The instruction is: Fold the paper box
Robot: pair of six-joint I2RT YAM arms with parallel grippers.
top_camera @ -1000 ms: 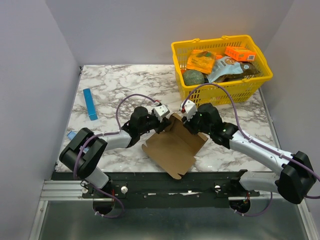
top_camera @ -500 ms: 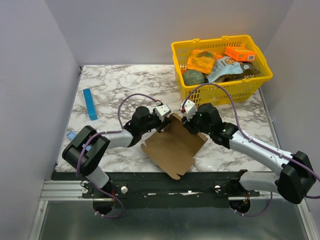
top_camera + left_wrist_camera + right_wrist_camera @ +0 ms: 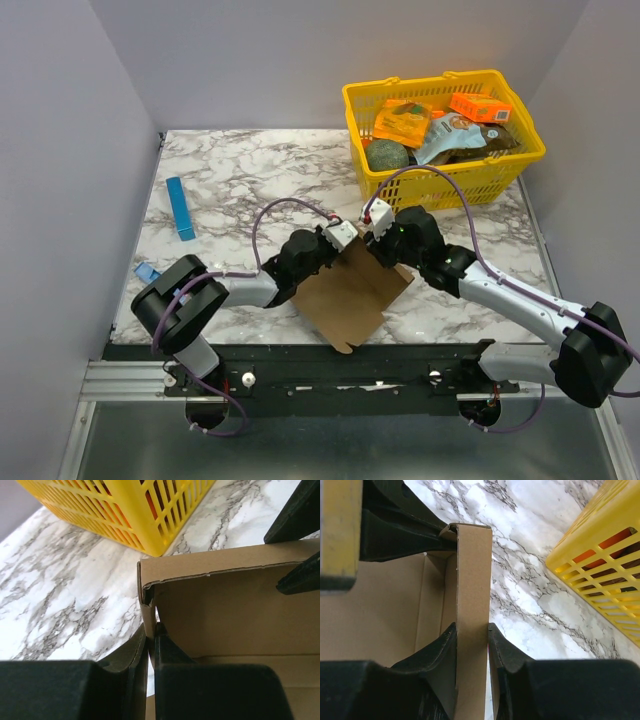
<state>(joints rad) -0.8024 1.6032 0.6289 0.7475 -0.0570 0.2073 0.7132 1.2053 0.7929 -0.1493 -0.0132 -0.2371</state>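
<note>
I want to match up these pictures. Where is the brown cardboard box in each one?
Top external: paper box in the middle, a bit below centre.
Left wrist: paper box fills the right half, left gripper pinching its corner wall.
Right wrist: paper box upright in the middle, right gripper clamping it.
Shared landmark: yellow basket, at top right, top, and right edge respectively.

- The left arm point(image 3: 245, 285) lies low, angled forward and right; the left gripper point(image 3: 150, 639) pinches an edge of the paper box point(image 3: 225, 610).
- The right arm point(image 3: 505, 292) angles forward and left; the right gripper point(image 3: 471, 642) clamps another panel.
</note>
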